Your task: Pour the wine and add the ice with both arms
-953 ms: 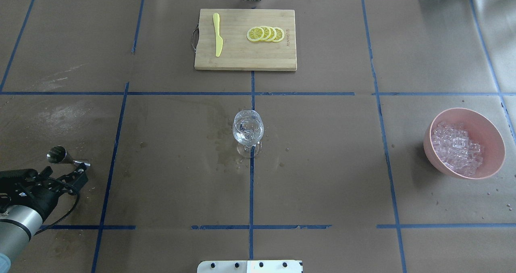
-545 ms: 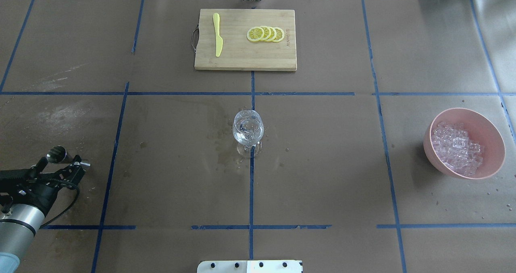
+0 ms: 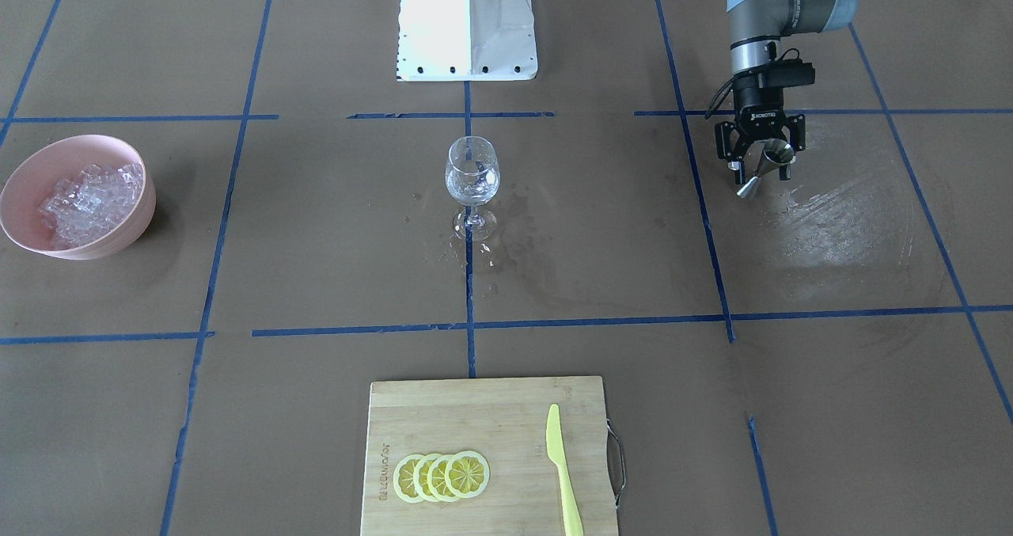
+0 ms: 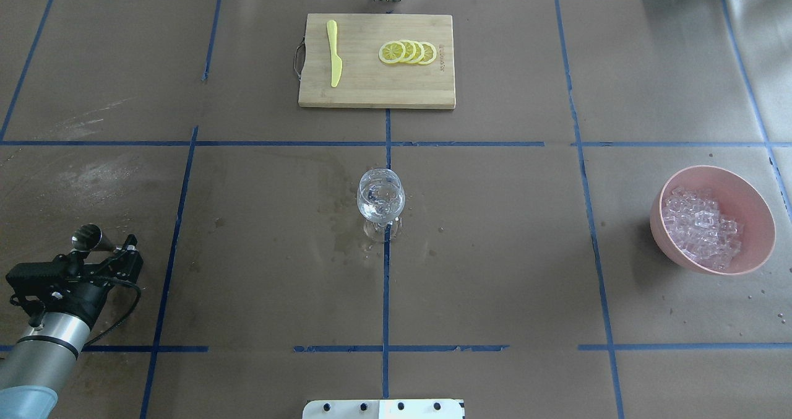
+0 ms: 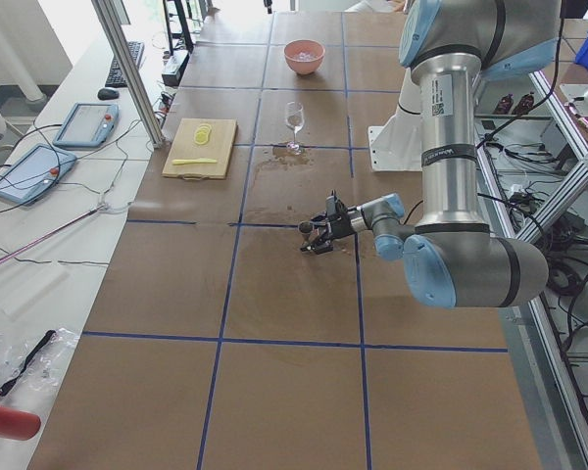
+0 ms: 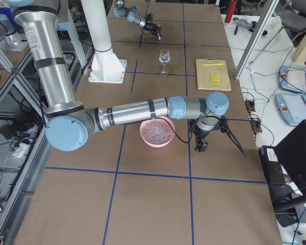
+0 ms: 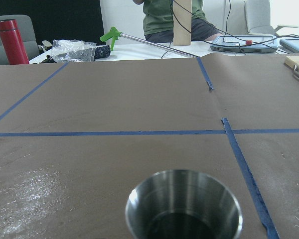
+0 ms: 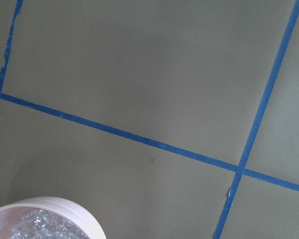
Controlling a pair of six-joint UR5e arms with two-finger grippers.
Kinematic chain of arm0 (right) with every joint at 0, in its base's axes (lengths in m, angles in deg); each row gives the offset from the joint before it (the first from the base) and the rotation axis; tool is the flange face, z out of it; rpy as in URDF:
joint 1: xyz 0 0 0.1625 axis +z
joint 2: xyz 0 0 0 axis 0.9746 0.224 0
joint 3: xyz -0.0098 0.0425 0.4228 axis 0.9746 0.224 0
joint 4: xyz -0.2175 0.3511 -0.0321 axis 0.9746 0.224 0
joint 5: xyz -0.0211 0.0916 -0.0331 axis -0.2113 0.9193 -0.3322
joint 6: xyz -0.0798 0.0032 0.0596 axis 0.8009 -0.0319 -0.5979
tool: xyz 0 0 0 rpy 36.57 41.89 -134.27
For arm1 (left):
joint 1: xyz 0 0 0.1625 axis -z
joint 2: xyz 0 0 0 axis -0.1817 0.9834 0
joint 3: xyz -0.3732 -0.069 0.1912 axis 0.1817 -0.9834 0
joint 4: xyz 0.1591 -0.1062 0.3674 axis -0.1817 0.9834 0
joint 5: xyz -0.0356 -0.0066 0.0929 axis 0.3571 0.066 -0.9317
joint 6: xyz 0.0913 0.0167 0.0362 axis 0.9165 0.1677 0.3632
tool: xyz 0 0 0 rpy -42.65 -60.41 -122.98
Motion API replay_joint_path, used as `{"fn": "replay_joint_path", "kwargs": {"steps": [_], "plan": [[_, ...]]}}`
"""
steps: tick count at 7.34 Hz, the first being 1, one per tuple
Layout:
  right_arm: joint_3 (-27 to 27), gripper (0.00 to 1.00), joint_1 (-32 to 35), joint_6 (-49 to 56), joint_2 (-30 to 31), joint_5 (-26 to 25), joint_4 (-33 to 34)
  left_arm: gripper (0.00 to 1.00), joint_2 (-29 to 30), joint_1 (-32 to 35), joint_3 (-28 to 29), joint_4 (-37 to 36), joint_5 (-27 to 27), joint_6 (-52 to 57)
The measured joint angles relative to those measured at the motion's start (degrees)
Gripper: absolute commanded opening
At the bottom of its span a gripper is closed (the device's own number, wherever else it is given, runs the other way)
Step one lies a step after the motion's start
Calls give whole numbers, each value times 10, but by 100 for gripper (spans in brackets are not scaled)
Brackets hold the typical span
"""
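Left tool [image 3: 760, 173] gapes wide around the jigger [image 3: 768, 162] near the table [image 3: 554, 283] edge; right tool [image 6: 199, 147]: empty, but cannot tell whether open or closed.

We find that only the left arm [image 4: 46, 340] has moved. It now sits a little further in from the table's left edge than half a second ago. Its claw [image 4: 103, 248] has turned. The spread fingers [image 4: 129, 249] now flank the jigger [image 4: 88, 236], and seen from above one finger covers the narrow end that showed earlier.
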Motion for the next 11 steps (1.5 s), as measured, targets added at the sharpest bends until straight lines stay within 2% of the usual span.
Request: {"fn": "replay_joint_path", "kwargs": {"steps": [5,7,9,10,11], "plan": [[-1,100,0,0,0,1,0,50,1,2,-1,3,-8,0],[-1,100,0,0,0,1,0,44,1,2,-2,4,-12,0],[-3,100,0,0,0,2,0,23,1,1,1,4,-12,0],[-4,100,0,0,0,2,0,0,1,1,2,3,-12,0],[-5,100,0,0,1,2,1,0,0,1,2,3,-11,0]]}}
